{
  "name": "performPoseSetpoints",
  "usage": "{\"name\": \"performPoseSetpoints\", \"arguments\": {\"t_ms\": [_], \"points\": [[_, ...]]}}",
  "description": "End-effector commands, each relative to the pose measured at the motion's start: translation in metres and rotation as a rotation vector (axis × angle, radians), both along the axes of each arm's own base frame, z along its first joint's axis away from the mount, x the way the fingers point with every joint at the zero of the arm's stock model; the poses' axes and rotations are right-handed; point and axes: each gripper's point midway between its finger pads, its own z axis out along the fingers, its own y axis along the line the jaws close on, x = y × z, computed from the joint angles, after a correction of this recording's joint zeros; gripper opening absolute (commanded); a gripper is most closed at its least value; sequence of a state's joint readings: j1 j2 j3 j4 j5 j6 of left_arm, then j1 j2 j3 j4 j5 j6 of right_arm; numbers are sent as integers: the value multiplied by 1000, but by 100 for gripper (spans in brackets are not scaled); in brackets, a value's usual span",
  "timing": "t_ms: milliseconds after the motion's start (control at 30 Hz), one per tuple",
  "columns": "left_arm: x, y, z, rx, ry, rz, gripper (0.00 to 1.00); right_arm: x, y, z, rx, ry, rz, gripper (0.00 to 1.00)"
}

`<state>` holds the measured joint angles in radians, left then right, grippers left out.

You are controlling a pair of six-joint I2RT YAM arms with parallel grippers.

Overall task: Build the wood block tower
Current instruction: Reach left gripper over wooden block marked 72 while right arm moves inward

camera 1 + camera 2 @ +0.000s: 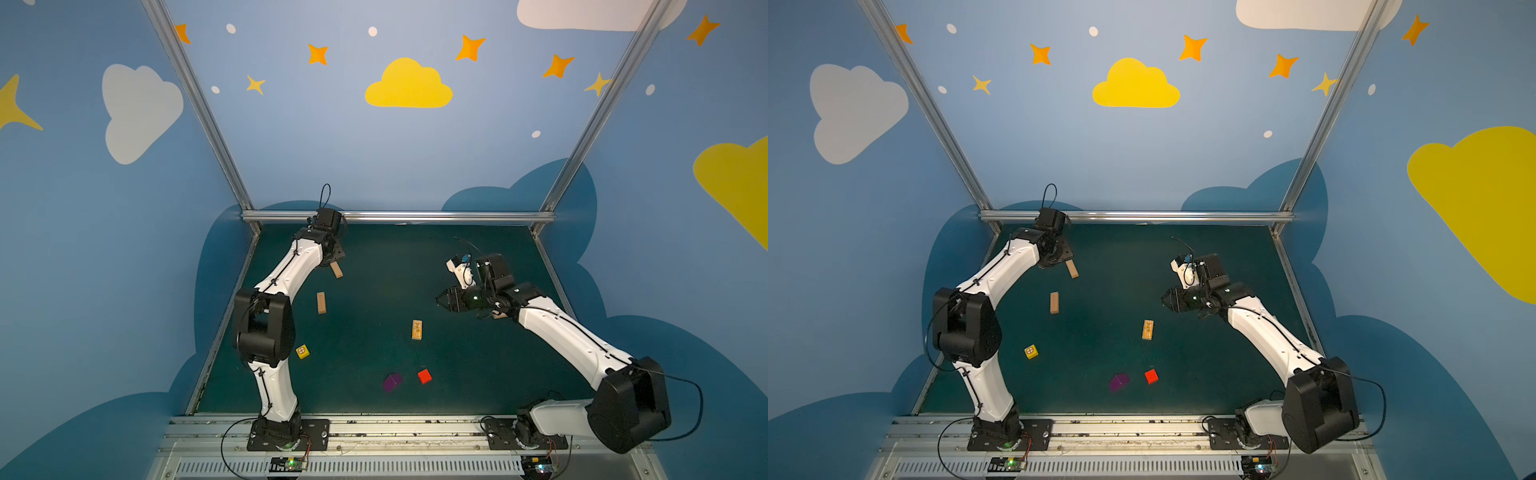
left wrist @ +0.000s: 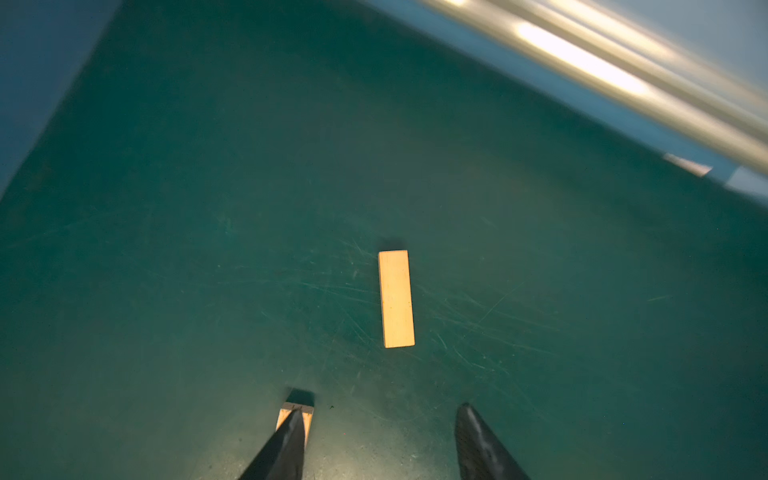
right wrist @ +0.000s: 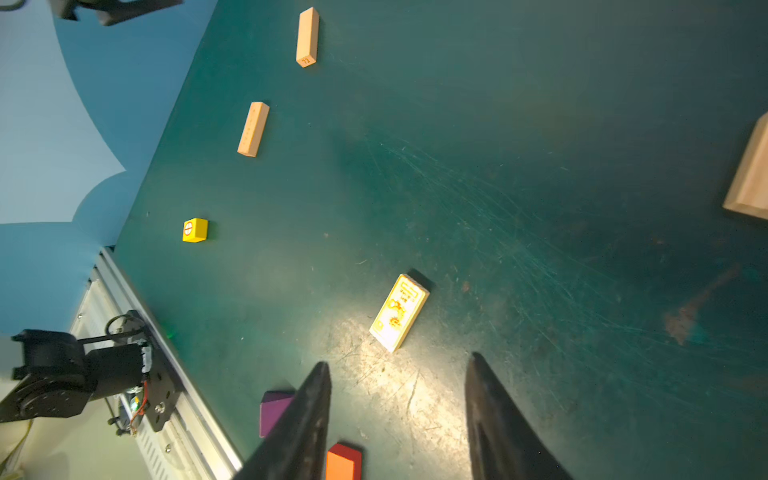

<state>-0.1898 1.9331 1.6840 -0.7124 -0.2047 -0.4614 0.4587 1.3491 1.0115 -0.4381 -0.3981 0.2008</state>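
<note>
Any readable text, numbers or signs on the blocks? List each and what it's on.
"72": on the end face of the far plain plank.
Red circle-and-cross sign, no letters: on the yellow cube.
Orange print on the printed plank: characters too blurred to read.
Row of small marks along the near plain plank: too small to read.
Red cube and purple cube: no print visible.

far plank point(image 1: 1072, 269) | middle plank point(image 1: 1054, 302) | printed plank point(image 1: 1148, 329) centre | yellow cube point(image 1: 1031, 351) left | purple cube point(image 1: 1119, 382) near red cube point(image 1: 1151, 376)
</note>
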Motion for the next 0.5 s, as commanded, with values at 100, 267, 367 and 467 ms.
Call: {"name": "performPoseSetpoints", "arguments": {"t_ms": [100, 267, 367, 467], "points": [[4, -4, -29, -28, 125, -47, 54, 0, 15, 7, 35, -6, 54, 42], [16, -9, -48, -64, 171, -56, 47, 0, 20, 4, 52, 13, 66, 36], [21, -9, -56, -69, 182, -55, 46, 1, 21, 3, 53, 15, 69, 35], [24, -9, -64, -79, 206, -62, 40, 2, 20, 0, 44, 19, 63, 35]]}}
